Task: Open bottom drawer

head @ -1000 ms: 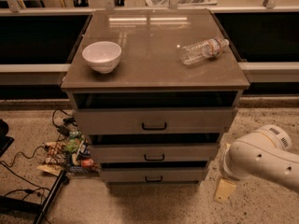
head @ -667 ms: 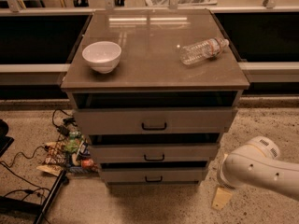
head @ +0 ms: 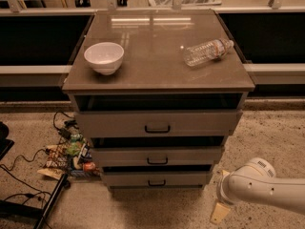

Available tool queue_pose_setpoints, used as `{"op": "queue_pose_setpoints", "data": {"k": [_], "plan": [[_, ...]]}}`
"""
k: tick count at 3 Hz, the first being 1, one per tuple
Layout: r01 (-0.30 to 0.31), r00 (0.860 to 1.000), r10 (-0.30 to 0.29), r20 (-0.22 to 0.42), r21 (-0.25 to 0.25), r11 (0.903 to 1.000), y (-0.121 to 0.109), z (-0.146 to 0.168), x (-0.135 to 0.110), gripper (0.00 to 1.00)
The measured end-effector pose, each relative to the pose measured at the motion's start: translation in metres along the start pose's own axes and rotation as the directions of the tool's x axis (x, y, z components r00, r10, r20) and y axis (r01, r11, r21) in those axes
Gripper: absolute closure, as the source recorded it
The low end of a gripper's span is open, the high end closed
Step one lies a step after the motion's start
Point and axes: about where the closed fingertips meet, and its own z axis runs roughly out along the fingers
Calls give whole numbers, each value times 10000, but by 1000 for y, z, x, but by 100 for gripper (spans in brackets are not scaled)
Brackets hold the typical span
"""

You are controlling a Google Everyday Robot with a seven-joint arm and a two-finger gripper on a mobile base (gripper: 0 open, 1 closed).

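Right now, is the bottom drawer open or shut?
Apparently shut: the bottom drawer shows no inside, only a dark slit. The gripper hangs lower right.

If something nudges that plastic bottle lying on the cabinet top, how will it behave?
The bottle lies on its side, so it would probably roll. It looks like clear thin plastic, so it is likely light and squashy. The claw sits low near the floor, beside the bottom drawer, well away from it.
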Motion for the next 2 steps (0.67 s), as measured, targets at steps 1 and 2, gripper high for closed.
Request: {"op": "queue_pose_setpoints", "data": {"k": [1,2], "plan": [[368,9993,-365,93,-333,9988,0,36,-14,0],[1067,9937,-1041,421,-643,9922,-1,92,-34,0]]}}
